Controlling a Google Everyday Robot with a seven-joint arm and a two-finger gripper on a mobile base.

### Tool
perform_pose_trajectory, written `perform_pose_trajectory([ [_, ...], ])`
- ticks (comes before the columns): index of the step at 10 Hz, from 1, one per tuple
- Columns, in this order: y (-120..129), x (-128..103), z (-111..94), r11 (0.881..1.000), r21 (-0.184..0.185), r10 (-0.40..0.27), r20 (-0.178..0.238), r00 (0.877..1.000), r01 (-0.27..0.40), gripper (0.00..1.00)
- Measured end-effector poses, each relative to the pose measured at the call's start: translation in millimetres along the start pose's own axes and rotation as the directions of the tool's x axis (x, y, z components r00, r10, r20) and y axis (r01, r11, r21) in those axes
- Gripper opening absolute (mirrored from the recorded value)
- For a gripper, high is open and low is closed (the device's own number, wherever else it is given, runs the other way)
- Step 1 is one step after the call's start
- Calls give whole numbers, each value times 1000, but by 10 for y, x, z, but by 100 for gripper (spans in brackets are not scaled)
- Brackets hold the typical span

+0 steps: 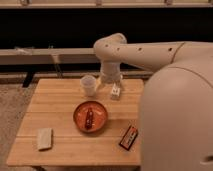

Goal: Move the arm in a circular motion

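The cream-white arm (150,52), with small dark holes along its segments, reaches in from the right and bends down over the back of the wooden table (55,100). A large rounded segment fills the right side of the view. The pale gripper (109,82) hangs well above the tabletop, between a white cup (88,85) on its left and a small white bottle (116,92) on its right. It holds nothing that I can see.
An orange plate (90,116) with a dark red item sits mid-table. A pale block (44,138) lies front left. A dark snack packet (129,137) lies front right, beside the arm's big segment. A dark wall with a rail runs behind the table.
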Motion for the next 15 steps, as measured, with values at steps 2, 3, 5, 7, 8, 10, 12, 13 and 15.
perform_pose_trajectory([
  [2,262,-200,-14,999,12,-40,-2,999,40,80],
  [3,352,-274,-18,998,20,-57,-5,998,57,80],
  [5,690,-398,-45,993,34,-113,-14,993,114,80],
  [7,1002,-467,-68,983,55,-174,-25,984,176,80],
  [8,1084,-477,-75,979,61,-193,-27,981,194,80],
  [10,1300,-373,-99,965,74,-247,-49,968,250,80],
  [12,1646,-62,-115,947,83,-306,-72,949,311,80],
  [13,1730,39,-129,939,89,-326,-80,942,332,80],
  [15,1870,203,-153,921,94,-369,-97,924,378,80],
])
